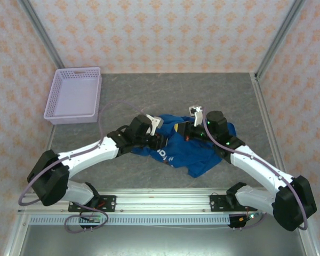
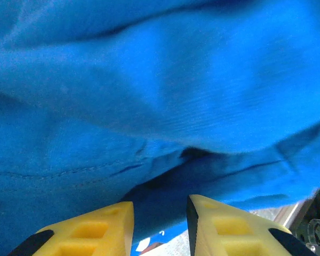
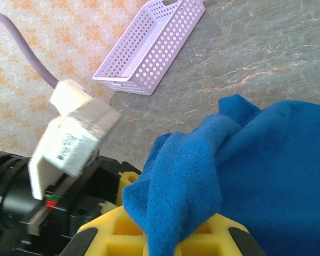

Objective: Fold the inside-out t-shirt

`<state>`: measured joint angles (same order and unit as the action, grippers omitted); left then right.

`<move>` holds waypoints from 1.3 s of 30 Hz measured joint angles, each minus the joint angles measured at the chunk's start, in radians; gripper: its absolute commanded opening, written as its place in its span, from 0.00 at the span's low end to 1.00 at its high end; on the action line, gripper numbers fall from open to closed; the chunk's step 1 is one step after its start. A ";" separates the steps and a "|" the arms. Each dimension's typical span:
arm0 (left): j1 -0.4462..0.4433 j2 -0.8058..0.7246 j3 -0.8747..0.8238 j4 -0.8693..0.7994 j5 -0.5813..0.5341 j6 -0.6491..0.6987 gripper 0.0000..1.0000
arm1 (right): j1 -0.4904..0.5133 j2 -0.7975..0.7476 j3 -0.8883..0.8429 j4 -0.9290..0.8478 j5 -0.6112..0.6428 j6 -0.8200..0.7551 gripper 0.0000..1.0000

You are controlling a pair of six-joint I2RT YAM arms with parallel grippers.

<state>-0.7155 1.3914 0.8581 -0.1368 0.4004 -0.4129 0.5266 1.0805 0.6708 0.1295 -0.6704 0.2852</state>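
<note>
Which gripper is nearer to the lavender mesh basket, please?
Left. The left gripper is at the t-shirt's edge facing the basket; the right gripper pinches cloth farther right.

Royal-blue t-shirt (image 1: 197, 154), crumpled on table (image 1: 165, 90), white lettering partly visible, edges apparently lifted

We see both the left arm (image 1: 90, 154) and the right arm (image 1: 261, 170) in white shells with black joints, a lavender cable (image 1: 20, 198) running along each. The left gripper (image 2: 160, 205) has yellow moulded fingers (image 2: 96, 234) with black patches.
</note>
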 measured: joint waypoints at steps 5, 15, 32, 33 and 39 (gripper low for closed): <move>0.005 0.032 0.019 0.025 -0.031 -0.027 0.36 | 0.000 -0.001 -0.005 0.004 0.001 0.003 0.00; 0.036 0.112 0.039 0.130 -0.037 -0.083 0.38 | 0.000 -0.005 -0.029 0.011 0.001 0.008 0.00; 0.045 0.211 0.083 0.229 0.073 -0.112 0.00 | -0.007 -0.037 -0.040 0.025 0.063 0.015 0.00; 0.053 0.202 0.082 0.230 0.086 -0.116 0.00 | -0.007 -0.047 -0.039 0.002 0.088 0.000 0.00; 0.134 0.024 0.053 0.240 0.201 -0.191 0.00 | -0.010 -0.083 -0.018 -0.155 0.292 -0.105 0.00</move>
<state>-0.5819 1.4155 0.9112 0.1028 0.6010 -0.6037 0.5163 0.9974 0.6533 -0.0254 -0.3786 0.1802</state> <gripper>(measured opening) 0.044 0.052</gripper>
